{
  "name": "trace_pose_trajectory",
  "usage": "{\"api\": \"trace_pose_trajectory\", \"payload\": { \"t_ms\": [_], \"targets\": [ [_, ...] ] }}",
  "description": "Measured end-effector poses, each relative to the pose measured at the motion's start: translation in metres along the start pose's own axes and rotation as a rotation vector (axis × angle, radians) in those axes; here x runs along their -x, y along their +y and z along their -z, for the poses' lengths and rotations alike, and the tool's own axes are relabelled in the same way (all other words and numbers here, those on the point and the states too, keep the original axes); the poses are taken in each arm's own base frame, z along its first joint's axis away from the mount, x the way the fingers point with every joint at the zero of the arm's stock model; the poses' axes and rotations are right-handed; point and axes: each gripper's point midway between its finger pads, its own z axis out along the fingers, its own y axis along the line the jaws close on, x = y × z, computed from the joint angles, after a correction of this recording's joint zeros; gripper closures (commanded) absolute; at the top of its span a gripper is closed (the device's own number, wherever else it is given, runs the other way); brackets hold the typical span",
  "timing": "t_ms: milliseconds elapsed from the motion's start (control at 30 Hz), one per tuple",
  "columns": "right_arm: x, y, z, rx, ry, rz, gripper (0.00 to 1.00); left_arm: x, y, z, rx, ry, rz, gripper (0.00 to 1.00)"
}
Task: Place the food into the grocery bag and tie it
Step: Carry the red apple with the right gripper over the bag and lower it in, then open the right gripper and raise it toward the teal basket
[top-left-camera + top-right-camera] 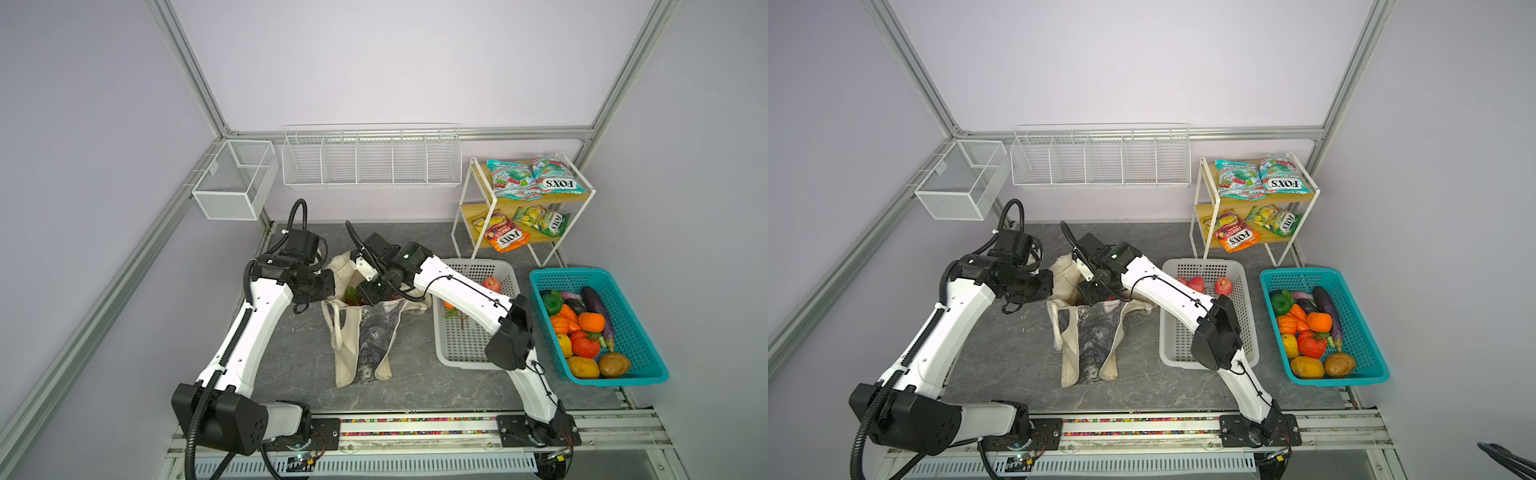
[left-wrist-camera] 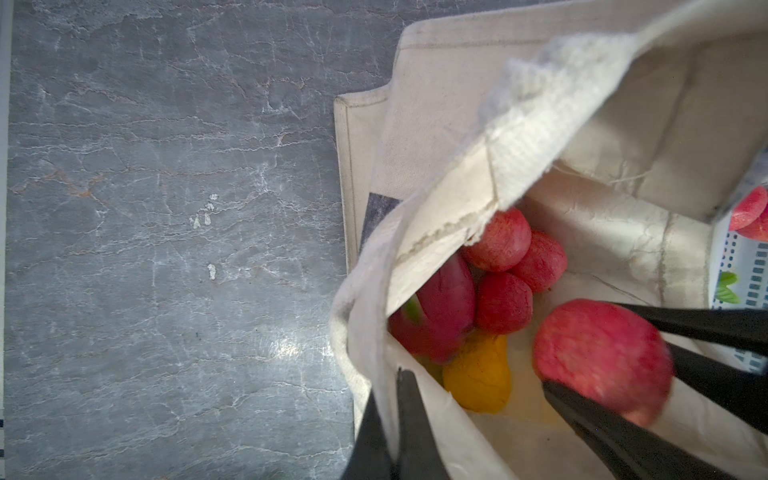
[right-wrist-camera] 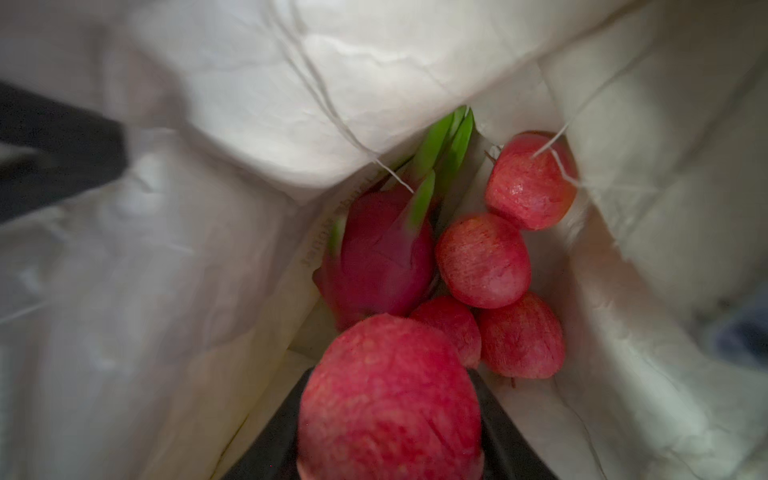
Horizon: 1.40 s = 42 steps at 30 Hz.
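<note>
The right gripper (image 3: 390,374) is clamped on a red apple (image 3: 386,419) inside the mouth of the grocery bag (image 1: 361,340). It hangs above the fruit lying there: a dragon fruit (image 3: 378,257), four loose apples (image 3: 482,259) and a yellow fruit (image 2: 478,374). The left gripper (image 2: 395,399) is pinched together on the left rim of that mouth. The bag stands mid-table, mouth upward. Just right of it, a white basket (image 1: 465,357) holds more apples (image 1: 1223,286). Further right, a teal basket (image 1: 640,332) holds vegetables (image 1: 590,322). FOX'S packets (image 1: 557,183) lie on the far-right shelf rack (image 1: 540,199).
</note>
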Motion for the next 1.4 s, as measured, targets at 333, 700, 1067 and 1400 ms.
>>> {"api": "trace_pose_trajectory", "payload": {
  "t_ms": [333, 700, 1067, 1400],
  "targets": [
    [-0.033, -0.015, -0.052, -0.007, 0.127, -0.041, 0.50, 0.000, 0.001, 0.000, 0.007, 0.000, -0.001, 1.00],
    [-0.030, -0.016, -0.055, -0.010, 0.114, -0.042, 0.09, 0.000, 0.001, -0.001, 0.008, 0.002, -0.001, 1.00],
    [-0.016, -0.022, -0.043, -0.056, 0.030, -0.008, 0.12, 0.002, 0.002, -0.002, 0.014, 0.006, -0.005, 1.00],
    [0.025, -0.045, 0.088, -0.065, -0.241, -0.095, 0.12, 0.002, 0.006, -0.002, 0.040, 0.006, -0.015, 1.00]
  ]
}}
